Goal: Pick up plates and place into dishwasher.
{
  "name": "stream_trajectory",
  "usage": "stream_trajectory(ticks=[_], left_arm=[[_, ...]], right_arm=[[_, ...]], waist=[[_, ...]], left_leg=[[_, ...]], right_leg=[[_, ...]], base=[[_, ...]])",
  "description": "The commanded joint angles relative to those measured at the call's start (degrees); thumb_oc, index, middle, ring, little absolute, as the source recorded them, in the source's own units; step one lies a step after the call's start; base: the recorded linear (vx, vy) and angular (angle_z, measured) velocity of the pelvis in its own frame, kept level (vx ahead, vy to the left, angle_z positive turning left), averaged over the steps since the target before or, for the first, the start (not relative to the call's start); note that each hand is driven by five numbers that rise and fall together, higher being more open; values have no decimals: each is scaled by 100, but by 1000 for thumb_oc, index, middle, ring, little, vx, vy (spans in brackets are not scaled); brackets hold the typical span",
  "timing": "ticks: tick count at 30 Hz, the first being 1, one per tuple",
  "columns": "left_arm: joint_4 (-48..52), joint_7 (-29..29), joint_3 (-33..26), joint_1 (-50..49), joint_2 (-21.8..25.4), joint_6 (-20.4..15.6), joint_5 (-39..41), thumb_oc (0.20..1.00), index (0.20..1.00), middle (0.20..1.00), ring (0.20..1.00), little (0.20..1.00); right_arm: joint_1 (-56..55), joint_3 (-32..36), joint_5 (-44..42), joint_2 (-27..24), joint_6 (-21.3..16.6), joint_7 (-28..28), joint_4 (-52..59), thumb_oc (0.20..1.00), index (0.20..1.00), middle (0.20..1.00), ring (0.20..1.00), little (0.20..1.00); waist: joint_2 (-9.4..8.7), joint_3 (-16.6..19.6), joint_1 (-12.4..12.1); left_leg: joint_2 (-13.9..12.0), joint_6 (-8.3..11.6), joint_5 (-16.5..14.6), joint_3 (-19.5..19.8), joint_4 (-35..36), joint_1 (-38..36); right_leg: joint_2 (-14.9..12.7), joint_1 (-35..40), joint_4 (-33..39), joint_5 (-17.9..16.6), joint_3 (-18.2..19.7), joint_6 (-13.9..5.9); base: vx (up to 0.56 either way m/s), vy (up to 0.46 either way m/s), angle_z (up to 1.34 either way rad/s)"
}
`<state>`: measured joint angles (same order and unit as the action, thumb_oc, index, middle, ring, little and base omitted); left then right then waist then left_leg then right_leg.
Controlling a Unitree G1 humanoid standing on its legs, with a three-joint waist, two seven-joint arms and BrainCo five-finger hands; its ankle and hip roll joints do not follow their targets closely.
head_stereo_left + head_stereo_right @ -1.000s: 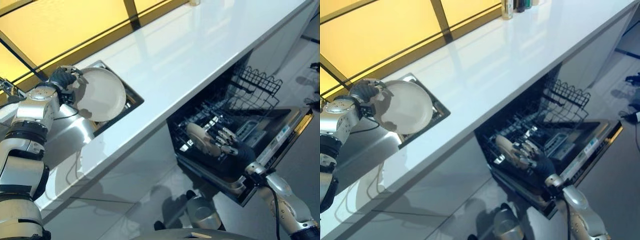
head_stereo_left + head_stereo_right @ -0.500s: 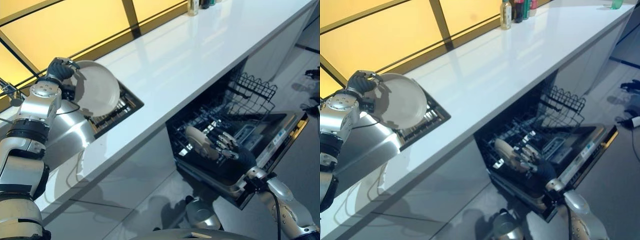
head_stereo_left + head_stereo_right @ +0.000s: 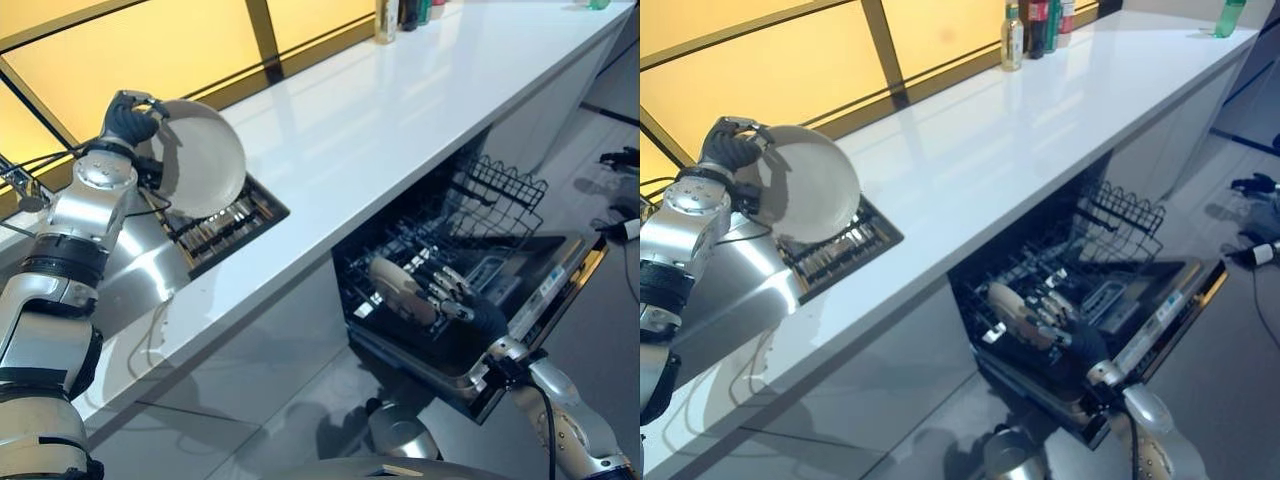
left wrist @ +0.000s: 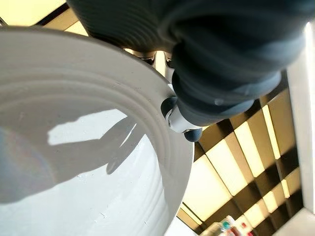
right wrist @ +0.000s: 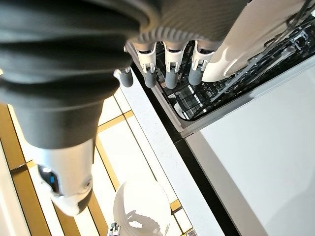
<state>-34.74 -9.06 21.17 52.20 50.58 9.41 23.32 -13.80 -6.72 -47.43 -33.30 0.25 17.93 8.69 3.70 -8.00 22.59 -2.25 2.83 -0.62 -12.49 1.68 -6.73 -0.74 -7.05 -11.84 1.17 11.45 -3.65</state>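
A round white ceramic plate (image 3: 203,158) is held raised and tilted on edge above the recessed dark sink with a metal rack (image 3: 222,224), which is set into the long glossy white table (image 3: 380,110). The plate is gripped at its upper rim by the left hand (image 3: 128,118), whose fingers are curled over the edge; in the left wrist view a dark-tipped finger (image 4: 179,118) is seen pressed against the plate's rim. The plate is clear of the sink rack and touches nothing else. Below the table front, the dishwasher (image 3: 560,275) stands open, with its dark wire lower rack (image 3: 455,245) pulled out over the lowered door. A second round, cream-coloured plate (image 3: 396,287) is seen standing nearly upright among the tines of that rack. The right hand (image 3: 455,298) is positioned just beside this plate, on the door side of it, with its fingers extended and relaxed; in the right wrist view the straight fingers (image 5: 170,73) are shown in a row next to the plate's edge, and nothing is grasped by them. Whether the fingertips touch the plate cannot be determined. Several bottles (image 3: 1036,20) are noted at the far end of the table, against the yellow panelled wall (image 3: 760,70).
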Motion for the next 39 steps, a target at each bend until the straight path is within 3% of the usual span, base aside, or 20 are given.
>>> stream_trajectory(ticks=[1,13,22,39], left_arm=[[138,-278,-380,503,196,-467,75,200,200,200,200,200],[832,-237,-681,333,-165,-941,486,200,200,200,200,200],[1627,40,-866,127,-588,-1274,1294,200,200,200,200,200],[2335,369,-735,-409,-1727,-1429,1626,200,200,200,200,200]], right_arm=[[-13,166,-115,118,-286,36,353,1000,1000,1000,1000,1000],[147,-36,217,396,-451,-505,221,1000,1000,1000,1000,1000],[388,-203,415,606,-874,-1081,-115,1000,1000,1000,1000,1000],[1115,-640,85,974,-945,-1588,-205,1000,1000,1000,1000,1000]], waist=[[-158,336,-67],[-161,579,-193],[-156,705,-288],[-131,831,-400]], left_leg=[[36,-345,-455,-23,-555,222],[79,-357,-436,57,-408,131],[119,-375,-394,106,-261,85],[231,-463,-451,22,-282,41]], right_leg=[[-91,92,297,7,222,-466],[-46,233,439,-20,208,-434],[-37,289,531,-82,167,-416],[-85,275,523,-250,262,-476]], base=[[0,0,0],[-6,2,0],[-51,20,0],[-41,9,-5]])
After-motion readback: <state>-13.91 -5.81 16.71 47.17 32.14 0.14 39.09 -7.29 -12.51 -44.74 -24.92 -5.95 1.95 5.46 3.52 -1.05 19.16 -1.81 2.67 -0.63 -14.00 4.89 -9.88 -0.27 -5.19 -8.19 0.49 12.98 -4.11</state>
